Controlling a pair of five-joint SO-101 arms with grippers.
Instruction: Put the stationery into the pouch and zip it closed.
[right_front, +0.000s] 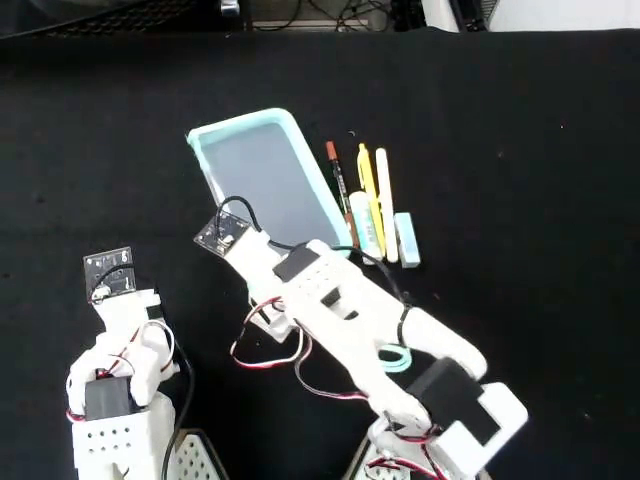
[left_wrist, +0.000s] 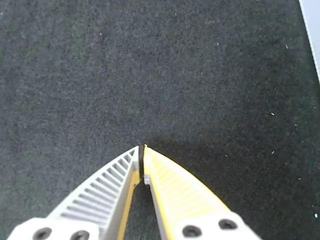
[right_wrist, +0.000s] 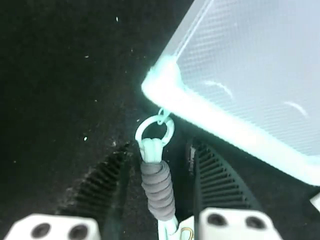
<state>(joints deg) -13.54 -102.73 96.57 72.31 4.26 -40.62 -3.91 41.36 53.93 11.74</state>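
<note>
Nothing packed yet; your right gripper (right_wrist: 159, 147) sits at the zip pull (right_wrist: 155, 131).
The stationery (right_front: 372, 205) lies in a row on the desk (right_front: 520, 150) just beside the pouch (right_front: 262, 170), none inside, so loading and zipping both look still ahead of you. Your right gripper is spread, fingers either side of the ring pull, not pinching it. Your left gripper (left_wrist: 142, 148) is clenched empty over bare desk.
</note>
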